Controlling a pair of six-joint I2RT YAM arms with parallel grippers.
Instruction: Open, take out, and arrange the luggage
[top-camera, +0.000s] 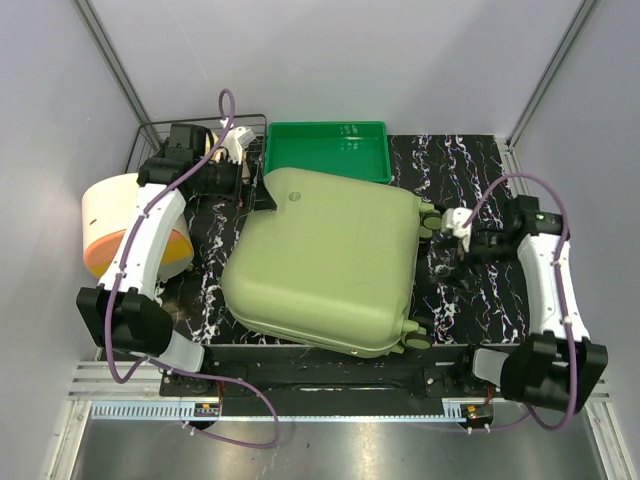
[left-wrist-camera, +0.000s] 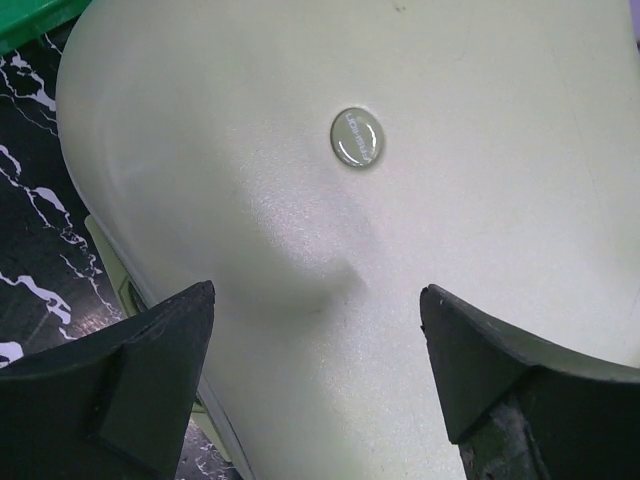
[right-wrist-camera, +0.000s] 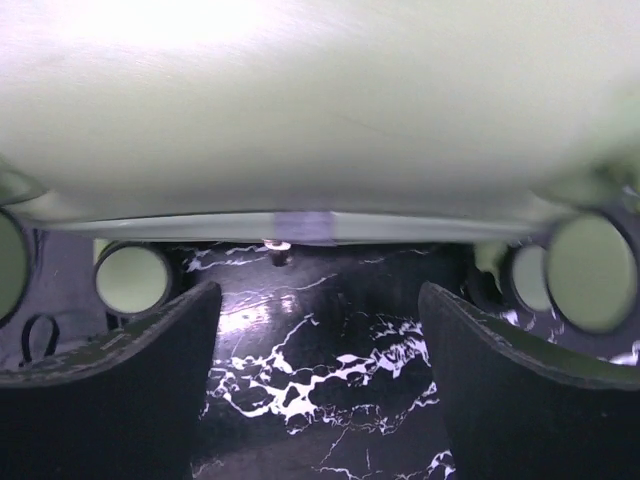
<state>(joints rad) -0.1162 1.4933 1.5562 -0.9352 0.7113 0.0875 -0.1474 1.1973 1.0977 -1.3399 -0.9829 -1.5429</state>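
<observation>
The luggage (top-camera: 325, 260) is a large pale olive-green hard-shell suitcase lying flat and shut in the middle of the table, its wheels (top-camera: 428, 218) toward the right. My left gripper (top-camera: 262, 196) hovers at its far left corner, open. In the left wrist view the shell (left-wrist-camera: 400, 250) with a round badge (left-wrist-camera: 357, 137) fills the frame, and the left gripper (left-wrist-camera: 315, 335) holds nothing. My right gripper (top-camera: 452, 228) sits just right of the wheeled end, open. The right wrist view shows the zip rim (right-wrist-camera: 300, 225), four wheels (right-wrist-camera: 133, 278) (right-wrist-camera: 590, 270) and bare table between the right gripper (right-wrist-camera: 318, 345) jaws.
A bright green shallow tray (top-camera: 328, 150) touches the suitcase's far edge. A wire basket (top-camera: 150, 140) stands at the back left, and a white and orange round container (top-camera: 110, 225) lies at the left. The black marbled table (top-camera: 470, 170) shows on the right side.
</observation>
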